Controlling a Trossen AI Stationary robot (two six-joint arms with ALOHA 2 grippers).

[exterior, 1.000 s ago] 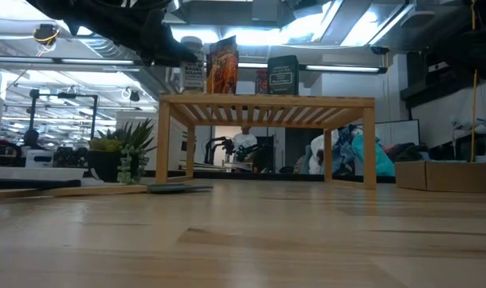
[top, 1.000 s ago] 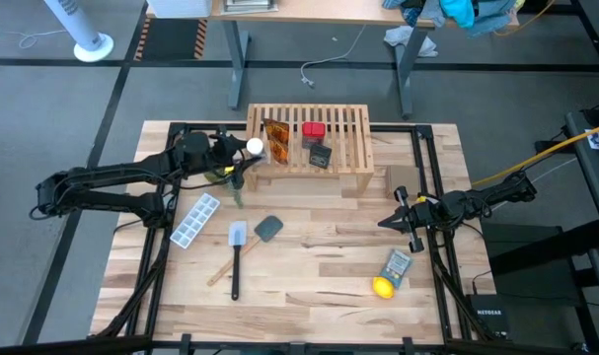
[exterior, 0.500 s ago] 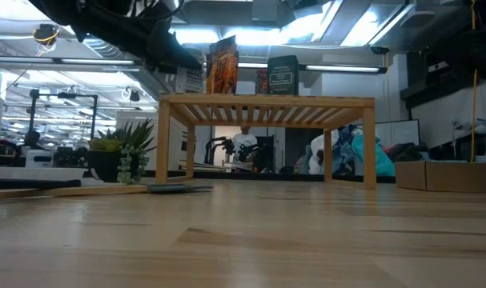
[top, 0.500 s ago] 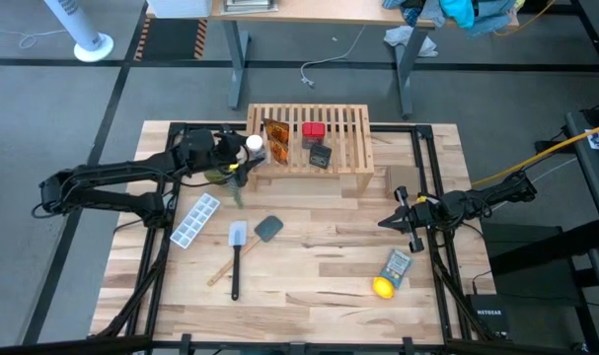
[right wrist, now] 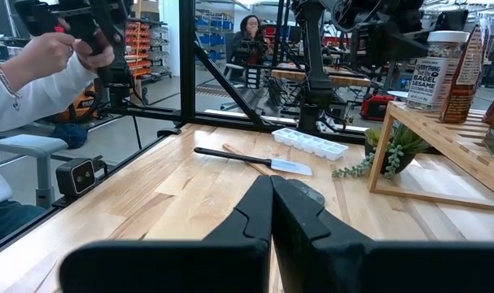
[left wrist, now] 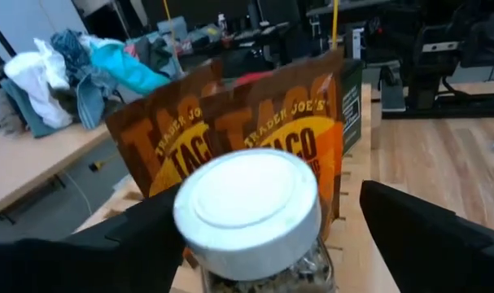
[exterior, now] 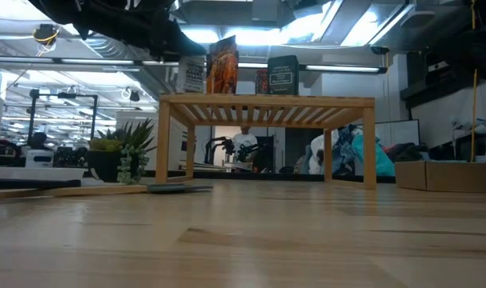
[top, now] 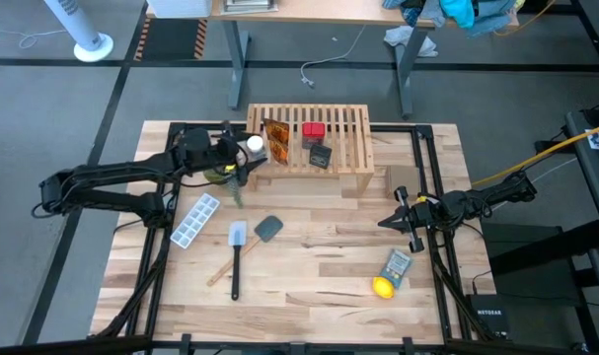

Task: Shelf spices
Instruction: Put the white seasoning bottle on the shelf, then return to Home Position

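Note:
The light wooden shelf stands at the table's far side. On its slats stand two amber-orange packets, a red box and a black box. The clear white-capped bottle stands upright at the shelf's left end, seen close in the left wrist view. My left gripper is open, with the bottle between its fingers. My right gripper waits shut near the table's right edge. My left gripper reaches level from the table's left with the bottle's cap between its open fingers. One finger lies right beside the cap, and I cannot tell whether it touches. The other finger stands clear. The bottle's base rests on the slats.
On the table lie an ice cube tray, two spatulas, a small plant, the grey-blue packet and the lemon. A person's hand shows beyond the table's near edge.
In the low view the left gripper has hardly moved. The bottle has stayed upright on the shelf's left end. The right arm has kept still.

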